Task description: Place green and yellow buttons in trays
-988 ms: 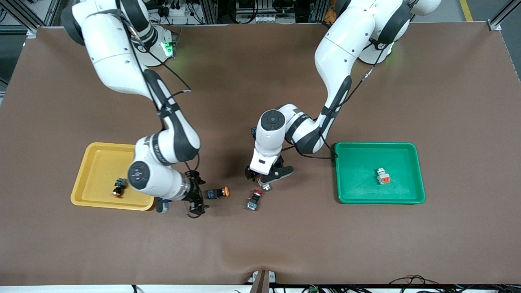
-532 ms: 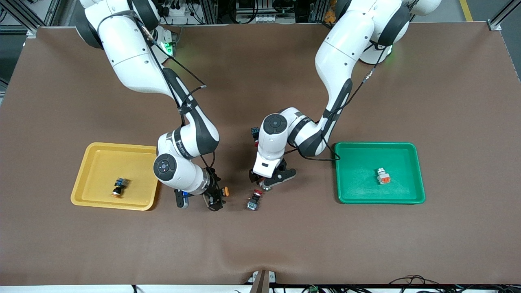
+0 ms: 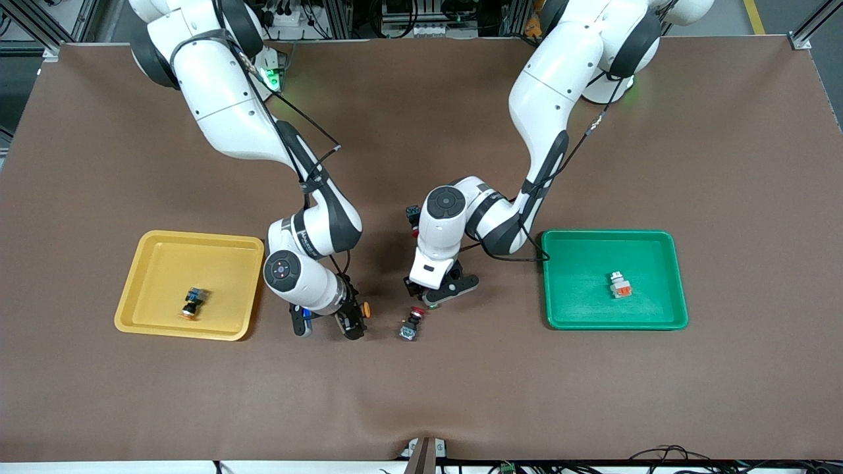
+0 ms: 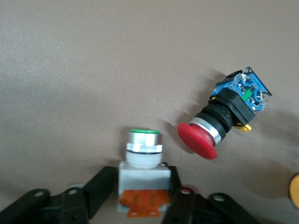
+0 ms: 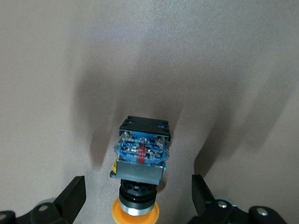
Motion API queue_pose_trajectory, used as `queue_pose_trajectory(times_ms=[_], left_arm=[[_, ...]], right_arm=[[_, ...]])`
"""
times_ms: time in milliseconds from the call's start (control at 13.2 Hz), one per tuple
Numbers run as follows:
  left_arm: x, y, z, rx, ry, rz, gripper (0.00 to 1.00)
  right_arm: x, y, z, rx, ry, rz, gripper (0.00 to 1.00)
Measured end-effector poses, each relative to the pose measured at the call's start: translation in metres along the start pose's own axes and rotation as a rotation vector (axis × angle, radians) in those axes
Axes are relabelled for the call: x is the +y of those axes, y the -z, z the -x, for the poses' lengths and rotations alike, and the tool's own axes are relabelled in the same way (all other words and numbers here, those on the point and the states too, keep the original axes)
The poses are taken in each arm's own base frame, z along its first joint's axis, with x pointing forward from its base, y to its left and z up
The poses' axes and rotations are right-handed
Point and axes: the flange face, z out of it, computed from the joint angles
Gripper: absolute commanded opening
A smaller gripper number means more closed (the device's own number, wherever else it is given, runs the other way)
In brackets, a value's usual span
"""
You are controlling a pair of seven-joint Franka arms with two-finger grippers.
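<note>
Brown counter (image 3: 724, 164): our left gripper (image 4: 142, 205) is closing on the silver-white button (image 4: 142, 179) beside a red-capped switch (image 4: 224, 119); our right gripper (image 5: 138, 196) stands wide around the yellow-capped button (image 5: 140, 158), between the yellow tray (image 3: 158, 253) and green tray (image 3: 579, 263).

High front camera facing both robot bases across the brown table (image 3: 724, 164), whole workspace in frame, each wrist camera looking steeply down, close to the tabletop, left wrist and front views sharing the red-capped switch (image 4: 219, 126).
</note>
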Motion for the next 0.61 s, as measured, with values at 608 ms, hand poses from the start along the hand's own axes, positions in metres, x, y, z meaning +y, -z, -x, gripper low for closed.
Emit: queue_pose_trajectory(times_ms=[608], left_arm=[[-0.003, 0.087, -0.080, 0.036, 0.025, -0.037, 0.00]], right_arm=[[-0.001, 0.003, 0.000, 0.011, 0.048, -0.004, 0.00]])
